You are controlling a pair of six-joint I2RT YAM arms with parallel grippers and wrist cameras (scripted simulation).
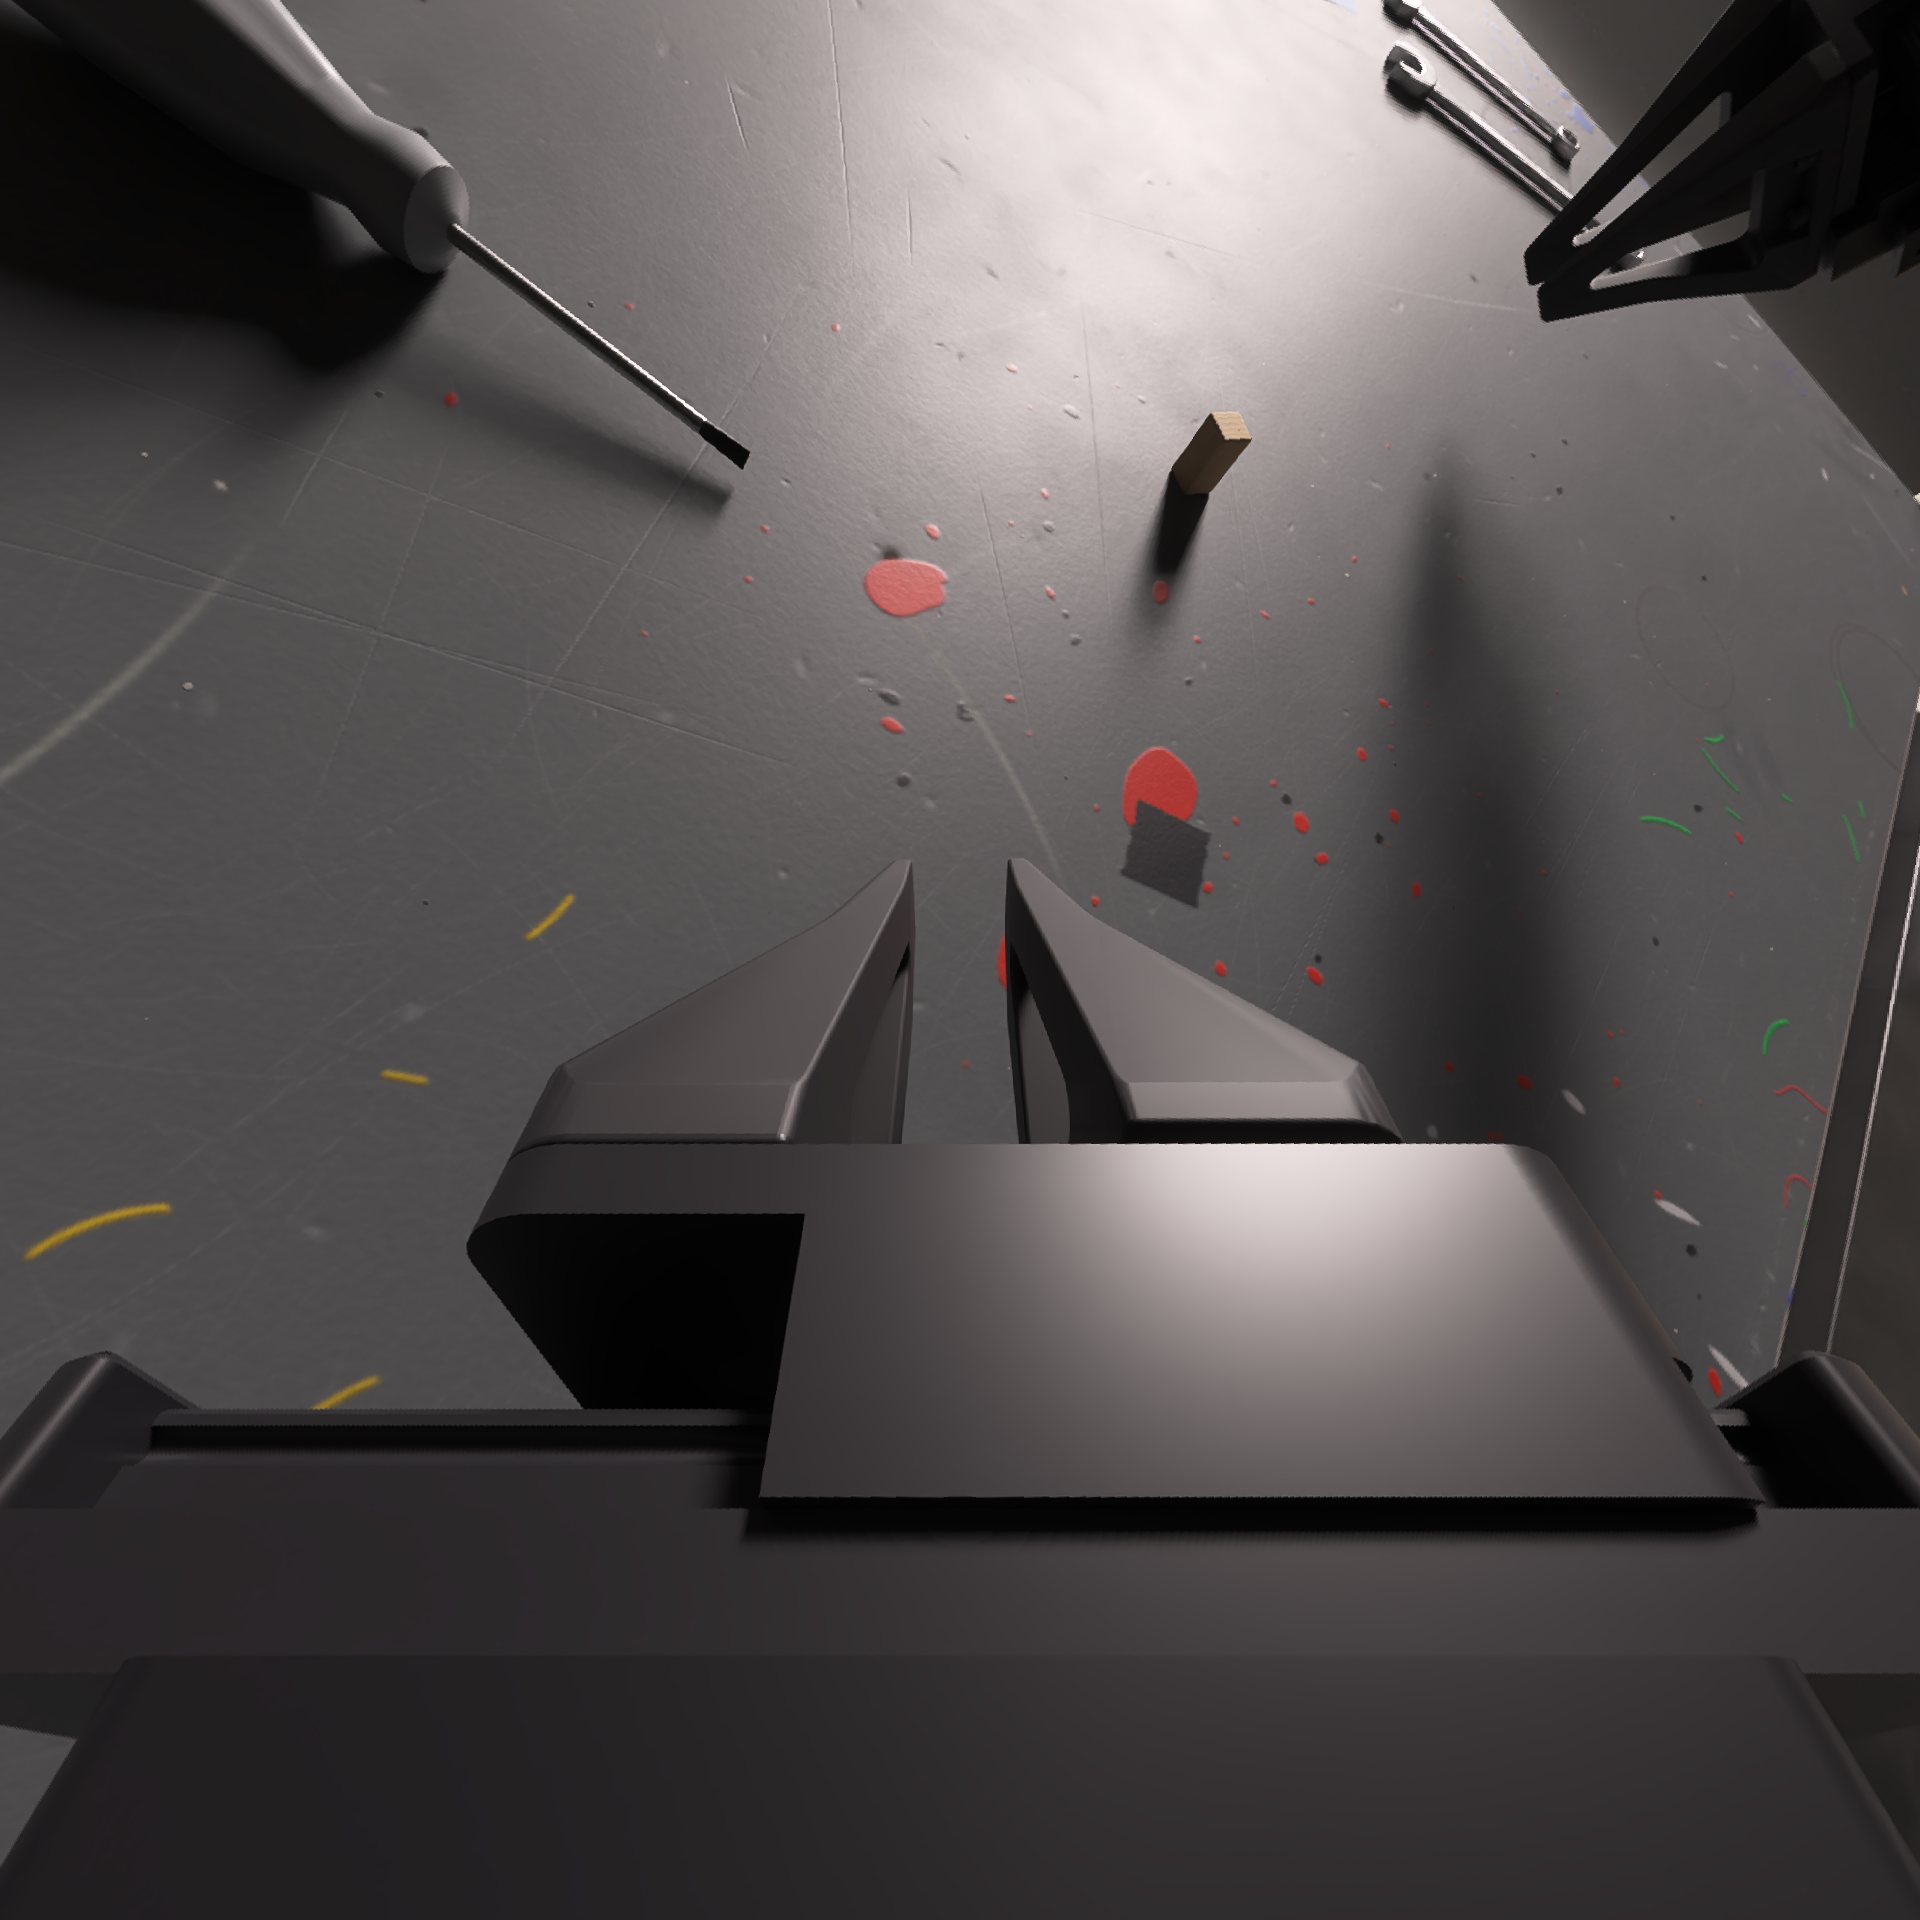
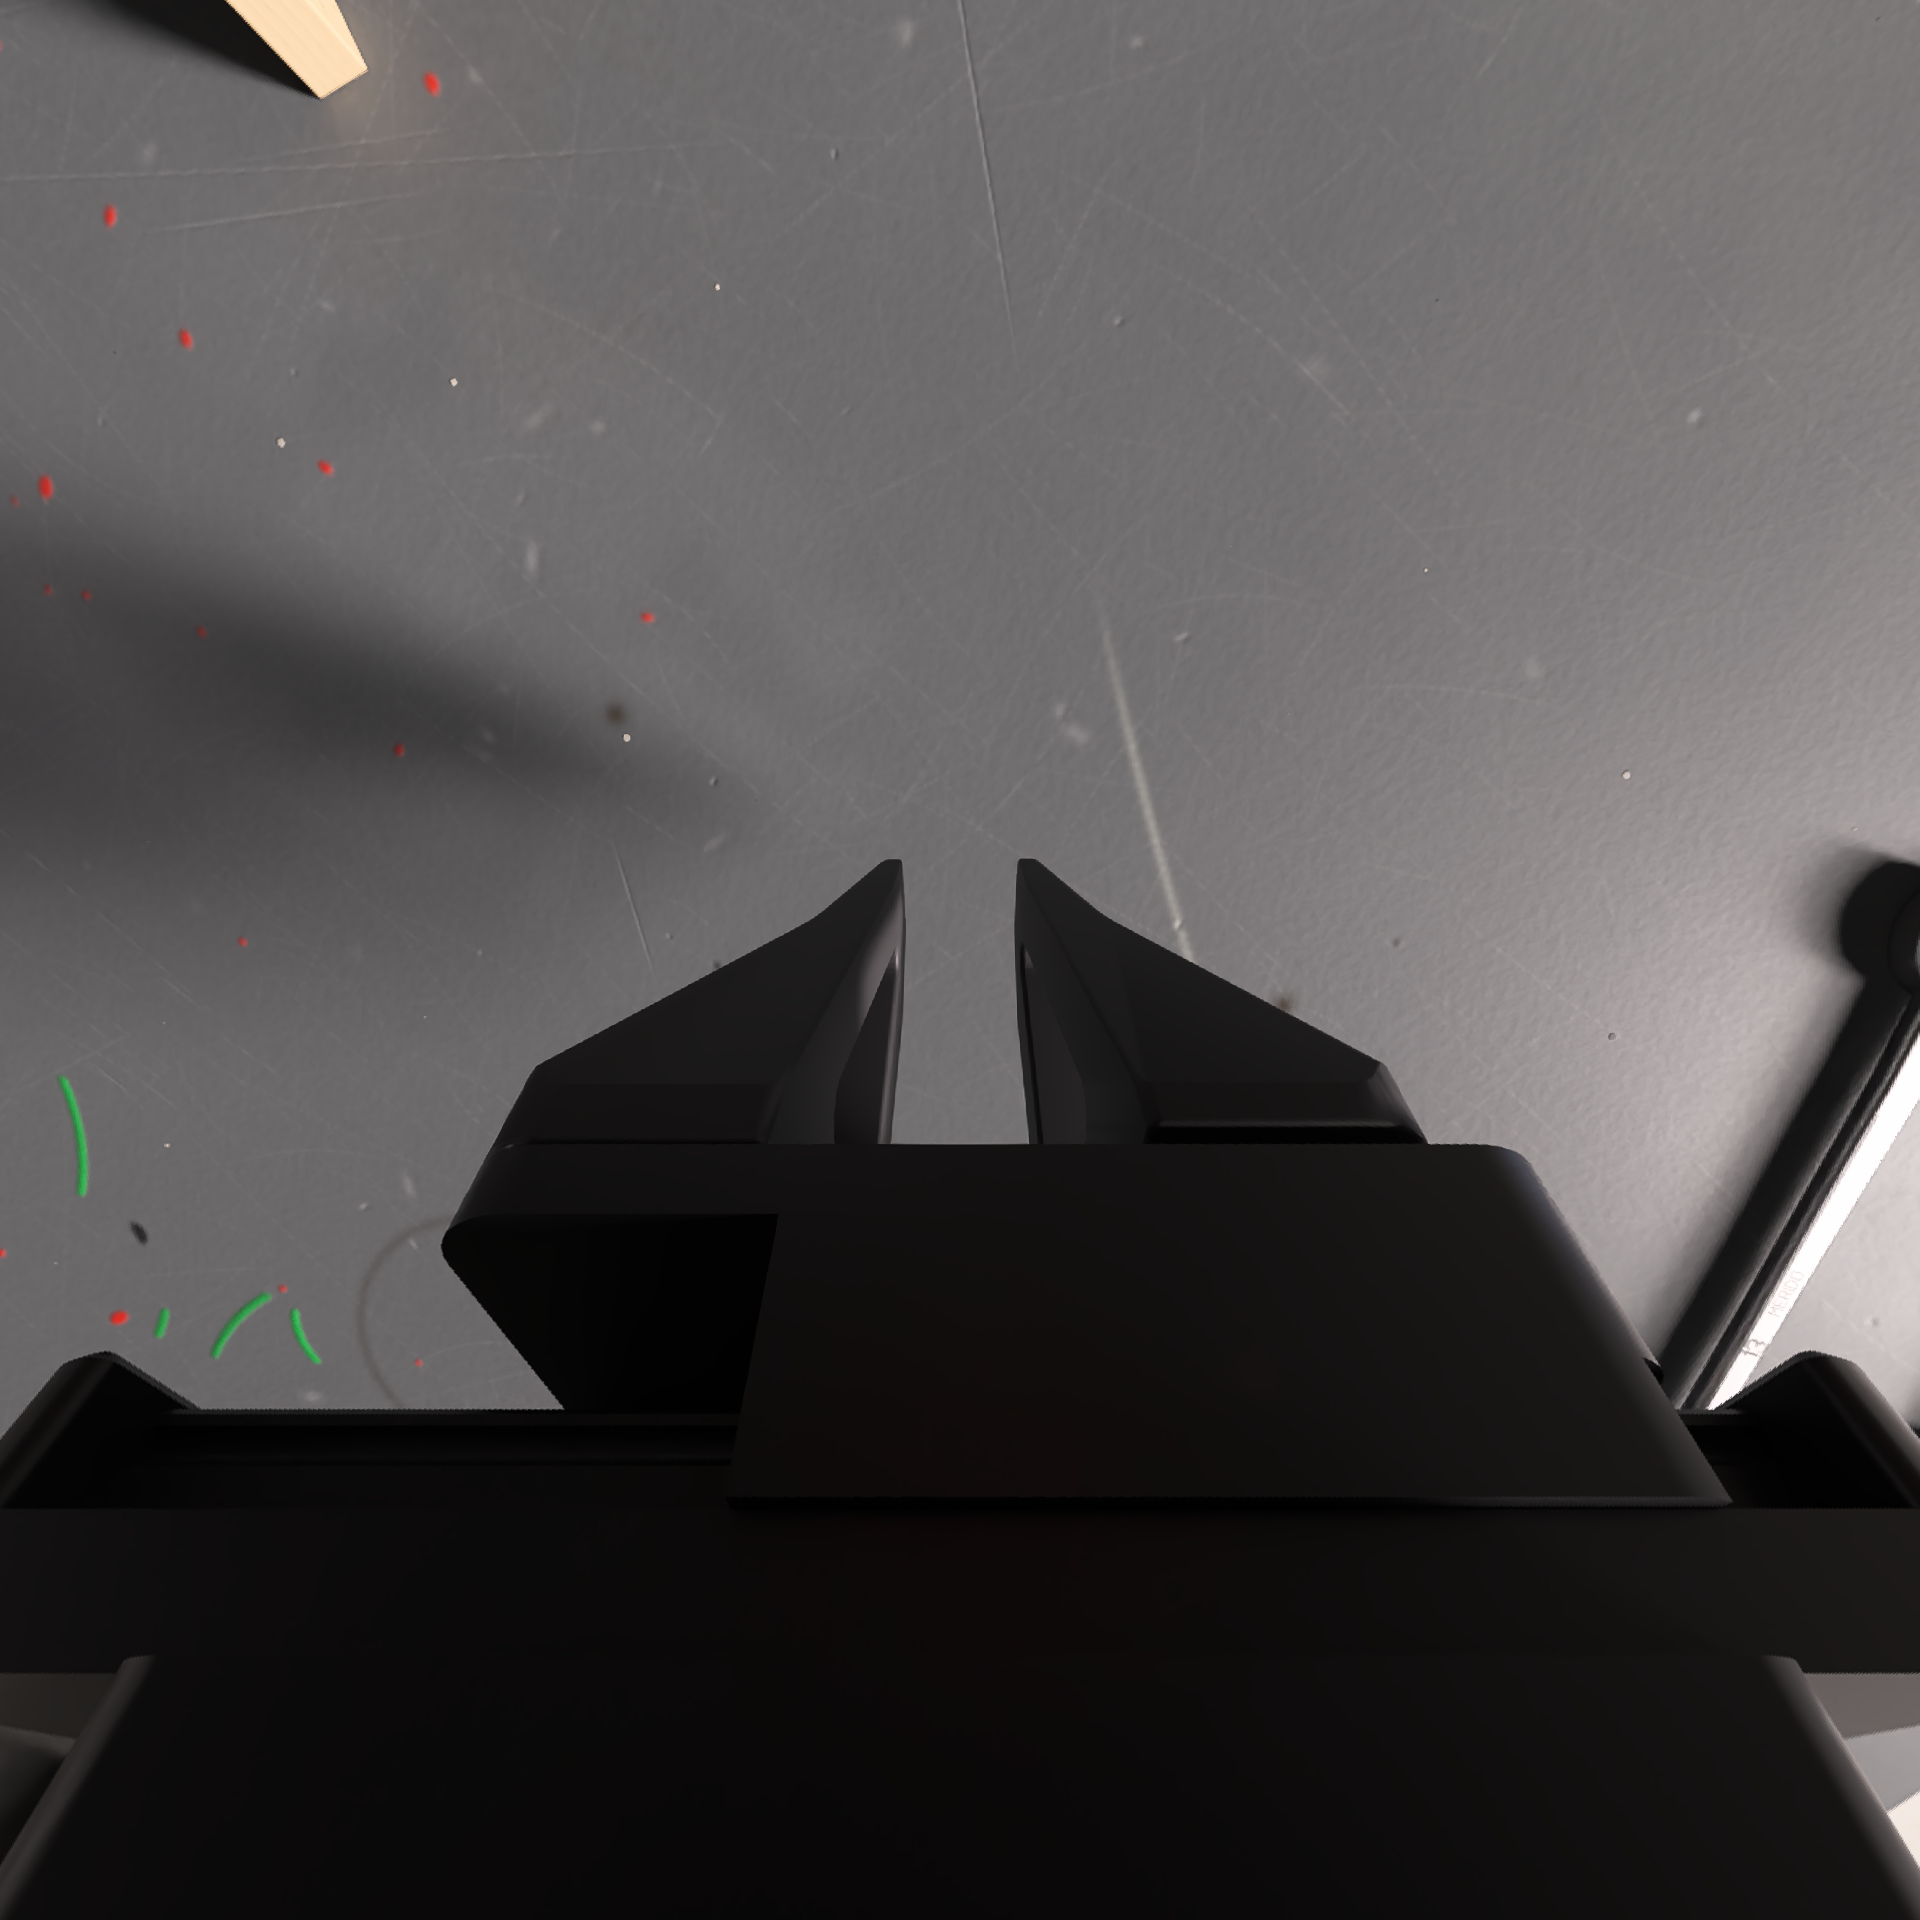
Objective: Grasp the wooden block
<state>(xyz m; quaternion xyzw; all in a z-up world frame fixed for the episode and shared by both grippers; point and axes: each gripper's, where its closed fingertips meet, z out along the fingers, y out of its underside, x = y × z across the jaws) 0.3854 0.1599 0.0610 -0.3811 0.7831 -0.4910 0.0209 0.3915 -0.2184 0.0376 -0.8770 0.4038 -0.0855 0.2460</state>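
Observation:
A small light wooden block (image 1: 1210, 452) stands on the grey scratched tabletop (image 1: 623, 675), ahead and a little right of my left gripper (image 1: 960, 878). The left gripper hovers well short of it, its jaws nearly together and empty. In the right wrist view only a corner of the block (image 2: 301, 47) shows at the top left edge. My right gripper (image 2: 960, 873) is far from it, jaws nearly together and empty. The right gripper also shows in the left wrist view (image 1: 1558, 270) at the top right, beyond the block.
A grey-handled screwdriver (image 1: 416, 197) lies at the upper left, its tip pointing toward the middle. Metal wrenches (image 1: 1475, 94) lie at the far top right. Another wrench (image 2: 1818, 1143) lies right of the right gripper. The table's edge (image 1: 1860, 1039) runs along the right.

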